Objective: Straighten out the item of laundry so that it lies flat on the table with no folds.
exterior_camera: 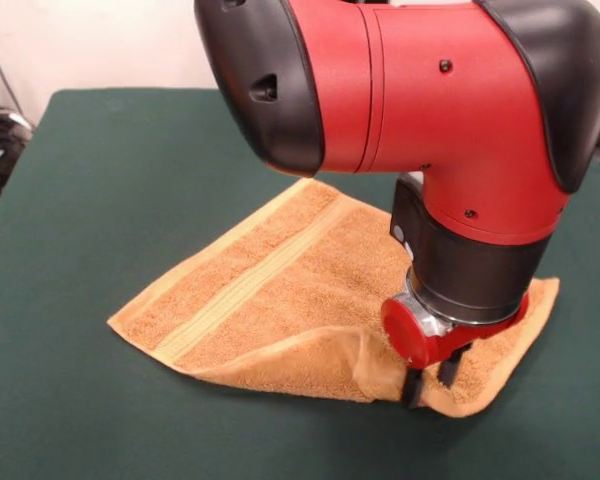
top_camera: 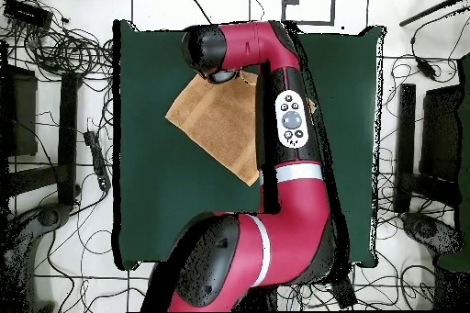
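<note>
Nearest the camera in the front view: black two-fingered tool (exterior_camera: 431, 383) below a red wrist disc, fingers pointing down with a narrow gap between them, tips down at the near edge of the small square orange-tan terry towel (exterior_camera: 280, 290). Cannot tell whether cloth is pinched or the tips merely press on it.

Directly beside the tool: a raised fold, the towel's near margin curled up and doubled over, not flat. Beyond the tool, farther back: the rest of the towel lying spread on the large dark green felt-covered surface (exterior_camera: 100, 180), a paler woven band running diagonally across it. No white tag made out.

Overhead: towel (top_camera: 218, 121) showing as a tan diamond partly hidden under the red and black arm (top_camera: 292, 144).

Step in hand, by judgement: working the folded margin, unfolding not finished. Next move likely calls for opening the fingers where they are, letting go of any edge they hold, without dragging the whole cloth.
</note>
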Motion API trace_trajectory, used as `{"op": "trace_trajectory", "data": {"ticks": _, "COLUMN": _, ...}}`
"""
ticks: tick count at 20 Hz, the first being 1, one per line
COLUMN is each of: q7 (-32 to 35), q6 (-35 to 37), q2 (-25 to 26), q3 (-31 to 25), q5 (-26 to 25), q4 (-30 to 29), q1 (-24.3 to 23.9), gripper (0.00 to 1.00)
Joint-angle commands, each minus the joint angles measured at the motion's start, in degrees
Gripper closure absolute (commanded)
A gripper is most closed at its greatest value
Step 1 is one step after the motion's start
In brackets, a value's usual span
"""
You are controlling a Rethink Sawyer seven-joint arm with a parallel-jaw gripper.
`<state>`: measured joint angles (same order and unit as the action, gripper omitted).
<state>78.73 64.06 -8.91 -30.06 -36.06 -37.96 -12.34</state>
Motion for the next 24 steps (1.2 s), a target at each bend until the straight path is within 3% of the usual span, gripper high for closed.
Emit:
{"op": "trace_trajectory", "data": {"ticks": 1, "q7": 1.0, "q6": -0.1, "q2": -1.4, "q3": -0.5, "q5": 1.7, "q4": -2.1, "q1": 2.5, "gripper": 0.00}}
{"op": "trace_trajectory", "data": {"ticks": 16, "q7": 1.6, "q6": -0.7, "q2": -2.7, "q3": 0.3, "q5": 2.0, "q4": -3.8, "q1": 2.5, "gripper": 0.00}}
{"op": "trace_trajectory", "data": {"ticks": 19, "q7": 3.9, "q6": 0.0, "q2": -2.7, "q3": 0.7, "q5": 2.1, "q4": -2.8, "q1": 3.3, "gripper": 0.00}}
{"op": "trace_trajectory", "data": {"ticks": 24, "q7": 2.4, "q6": 0.9, "q2": -0.8, "q3": -1.3, "q5": 2.3, "q4": 1.9, "q1": 4.6, "gripper": 0.00}}
